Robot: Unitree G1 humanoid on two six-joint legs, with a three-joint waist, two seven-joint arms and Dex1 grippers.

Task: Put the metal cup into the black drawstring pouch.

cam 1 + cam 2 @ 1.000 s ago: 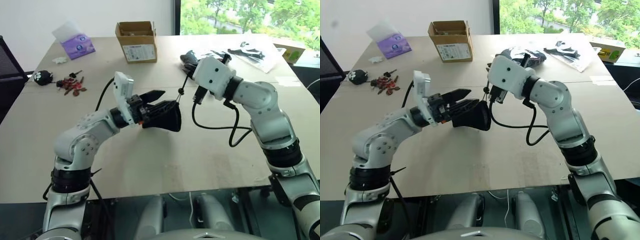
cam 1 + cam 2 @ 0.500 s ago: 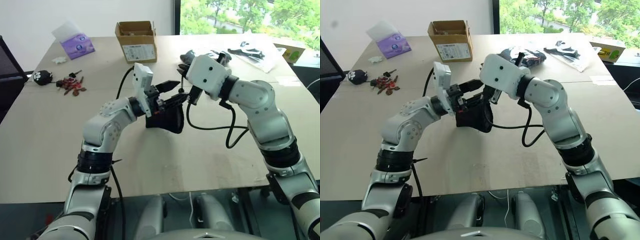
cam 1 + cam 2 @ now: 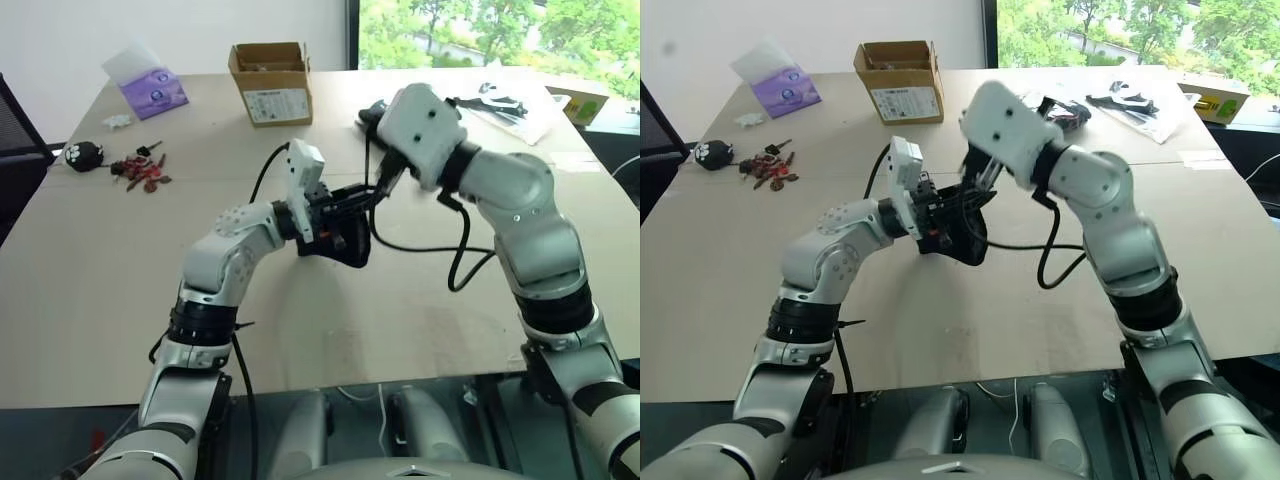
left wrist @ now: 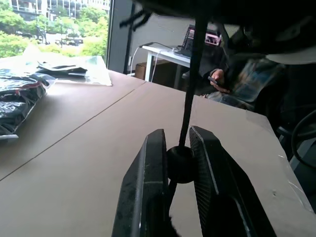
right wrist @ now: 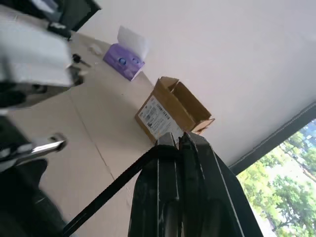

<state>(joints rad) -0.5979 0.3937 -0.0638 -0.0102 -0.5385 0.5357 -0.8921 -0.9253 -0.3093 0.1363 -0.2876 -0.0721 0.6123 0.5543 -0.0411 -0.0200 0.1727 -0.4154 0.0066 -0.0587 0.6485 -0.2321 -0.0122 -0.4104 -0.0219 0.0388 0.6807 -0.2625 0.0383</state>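
Above the tan table (image 3: 120, 290), the left gripper (image 4: 174, 163) pinched the cord's round stopper; the right gripper (image 5: 180, 148) clamped the thin drawstring cord (image 5: 106, 195). Overpulling risked dropping the soft black drawstring pouch (image 3: 345, 238).

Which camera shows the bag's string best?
The left wrist view: the cord rises straight from the shut left gripper. The right wrist view shows the right gripper pinching it; eye views show a thin line.

You can't read any text here. The box (image 3: 271, 82) at the far side of the desk (image 3: 90, 270) carries a white label (image 3: 278, 104) on its near face, but its print is too small to make out.
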